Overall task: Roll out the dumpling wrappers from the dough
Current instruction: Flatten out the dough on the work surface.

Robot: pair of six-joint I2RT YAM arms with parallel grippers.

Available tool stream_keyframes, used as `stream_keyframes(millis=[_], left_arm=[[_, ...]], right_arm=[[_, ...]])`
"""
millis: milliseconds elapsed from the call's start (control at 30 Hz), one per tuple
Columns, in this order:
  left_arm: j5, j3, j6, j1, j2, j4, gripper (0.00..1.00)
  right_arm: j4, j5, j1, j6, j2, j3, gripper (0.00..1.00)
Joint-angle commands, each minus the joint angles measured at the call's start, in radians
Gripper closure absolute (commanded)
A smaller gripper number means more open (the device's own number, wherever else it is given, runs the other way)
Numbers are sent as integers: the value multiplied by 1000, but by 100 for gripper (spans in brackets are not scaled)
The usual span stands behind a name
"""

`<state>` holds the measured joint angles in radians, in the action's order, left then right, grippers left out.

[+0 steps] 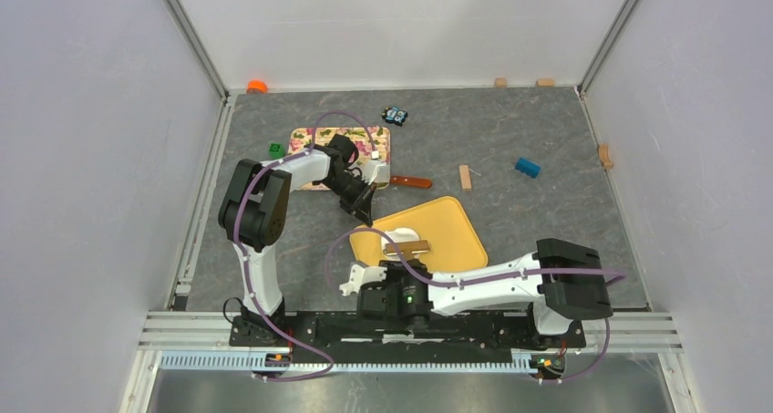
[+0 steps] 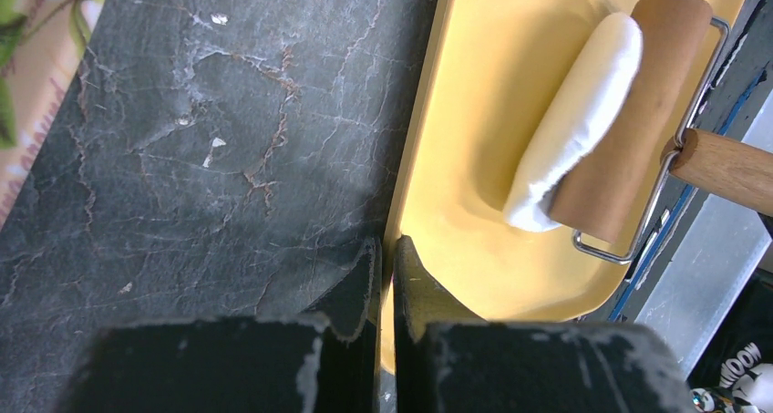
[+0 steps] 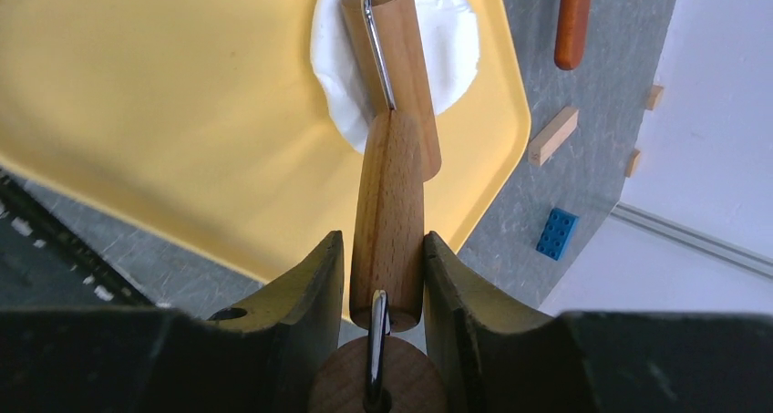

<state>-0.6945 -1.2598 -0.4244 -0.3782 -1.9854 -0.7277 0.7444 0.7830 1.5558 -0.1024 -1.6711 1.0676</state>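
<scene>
Dough (image 3: 453,44) sits flattened on our yellow board (image 3: 182,112) under the roller (image 3: 410,85); our right gripper (image 3: 383,247) pinches its handle (image 3: 387,194), left gripper (image 2: 387,252) pressed together by the board's edge

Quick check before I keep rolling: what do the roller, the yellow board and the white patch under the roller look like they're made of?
The roller looks like light, unvarnished wood, with grain visible on the handle and drum. The yellow board is probably plastic: smooth, with a soft sheen and a moulded rim. The white patch looks like soft matte dough, pressed flat with uneven edges.
</scene>
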Motion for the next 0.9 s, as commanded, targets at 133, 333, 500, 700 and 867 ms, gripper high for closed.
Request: stream_keyframes(millis=[133, 333, 500, 700, 867], left_arm=[[120, 20, 0, 0, -60, 19, 98], [117, 20, -2, 0, -61, 19, 98], [120, 20, 0, -1, -62, 19, 98], [124, 16, 3, -1, -65, 19, 98], [127, 17, 5, 0, -64, 20, 98]], right_arm=[[-111, -368, 68, -81, -76, -26, 100], [-149, -459, 139, -219, -40, -152, 100], [-190, -422, 104, -137, -56, -166, 100], [-152, -288, 4, 68, -72, -9, 100], [-121, -277, -14, 138, -86, 61, 100]])
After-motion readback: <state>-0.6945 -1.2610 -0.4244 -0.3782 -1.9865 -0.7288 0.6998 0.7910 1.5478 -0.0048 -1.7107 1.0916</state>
